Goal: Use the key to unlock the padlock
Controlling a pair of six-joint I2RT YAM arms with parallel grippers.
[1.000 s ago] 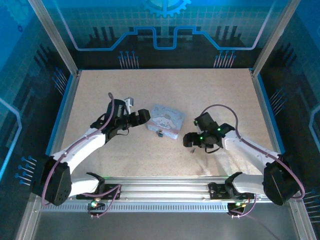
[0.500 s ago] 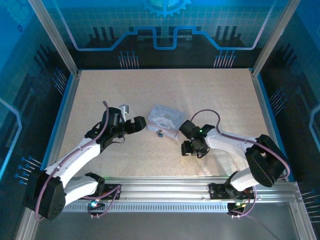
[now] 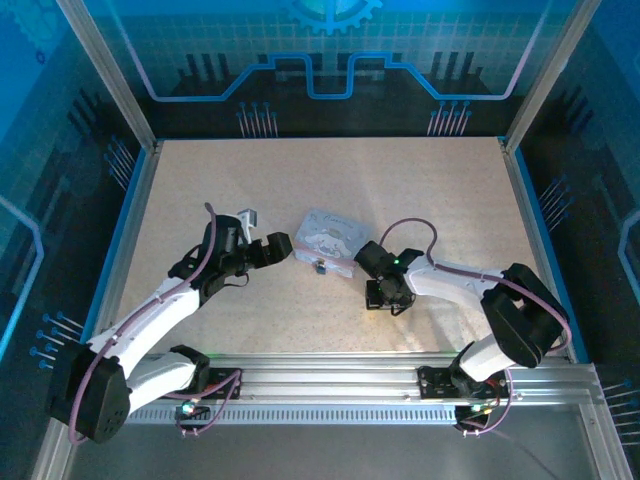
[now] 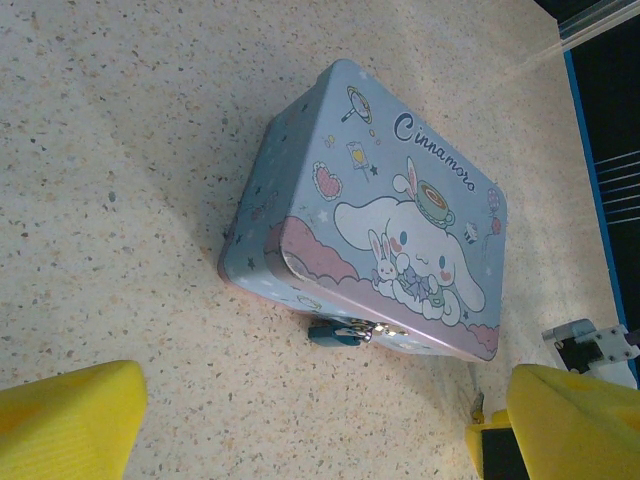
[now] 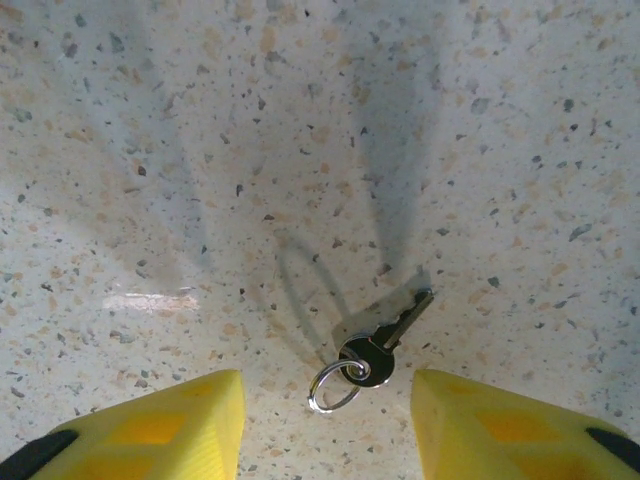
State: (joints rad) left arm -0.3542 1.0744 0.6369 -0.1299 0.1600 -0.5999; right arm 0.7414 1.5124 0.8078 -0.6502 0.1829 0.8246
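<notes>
Right gripper [image 5: 325,405] open, fingers straddling the key [image 5: 378,348], which lies flat on the table [image 5: 140,140], lined up for a pinch. Left gripper [image 4: 320,425] open too, facing the tin [image 4: 400,230], probably to steady it. Padlock [image 4: 338,332] hangs at its front clasp.

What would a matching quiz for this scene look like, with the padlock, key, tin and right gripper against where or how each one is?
Column one:
1. padlock
2. key
3. tin
4. right gripper

Column two:
A. open, straddling the key
B. fastened at the tin's side wall
C. lying flat on the table
D. printed with a cartoon

Pairs: 1-B, 2-C, 3-D, 4-A
</notes>
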